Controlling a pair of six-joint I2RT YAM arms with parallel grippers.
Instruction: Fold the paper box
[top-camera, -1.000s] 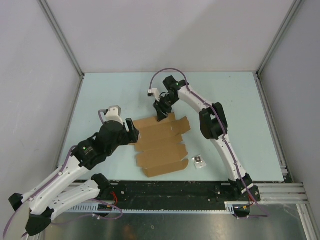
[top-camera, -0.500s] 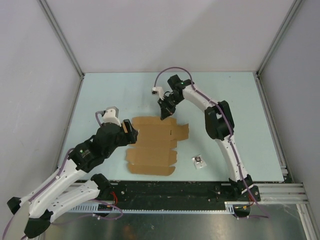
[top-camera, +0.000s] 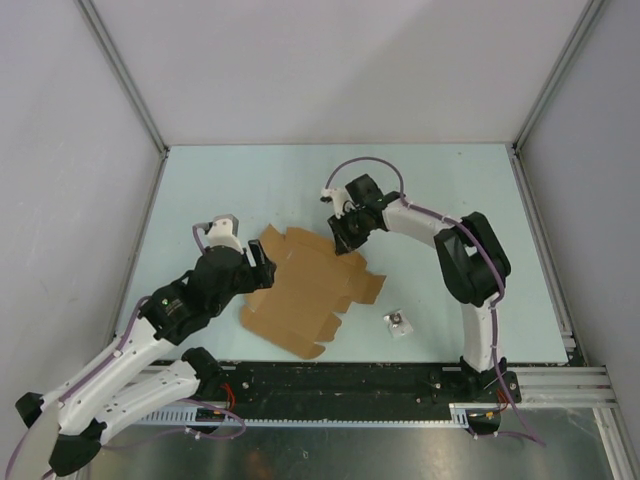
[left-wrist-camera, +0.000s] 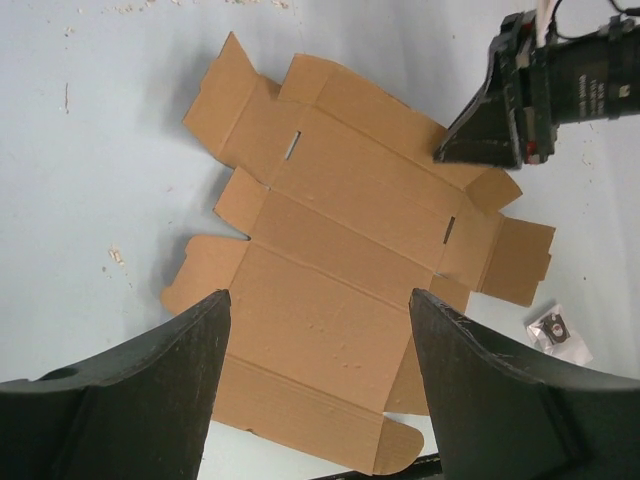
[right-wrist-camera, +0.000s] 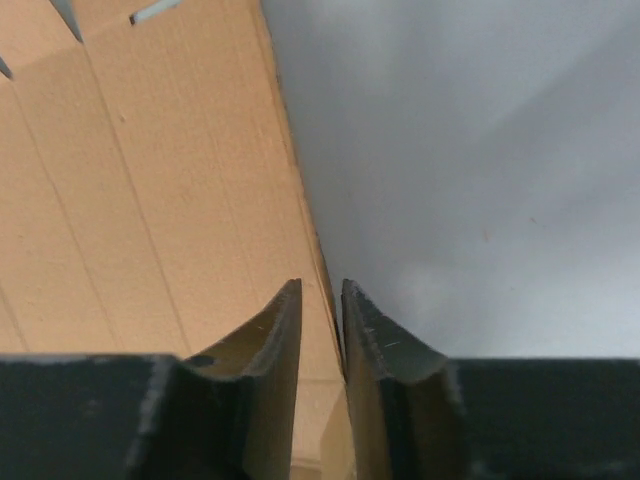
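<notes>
The paper box (top-camera: 310, 290) is a flat brown die-cut sheet lying skewed on the pale blue table, also visible in the left wrist view (left-wrist-camera: 340, 230). My right gripper (top-camera: 343, 243) is at the sheet's far edge. In the right wrist view its jaws (right-wrist-camera: 320, 290) are nearly together, with the edge of the cardboard (right-wrist-camera: 150, 180) running between them. My left gripper (top-camera: 262, 262) hovers over the sheet's left side. Its fingers (left-wrist-camera: 318, 295) are spread wide and hold nothing.
A small white-grey square object (top-camera: 397, 323) lies on the table to the right of the sheet, near the front rail (top-camera: 400, 375). It also appears in the left wrist view (left-wrist-camera: 553, 330). Grey walls enclose the table on three sides.
The right gripper has closed on the sheet's far edge and moved right and nearer. The sheet has turned with it, its near end swinging left. The left arm has hardly moved.
</notes>
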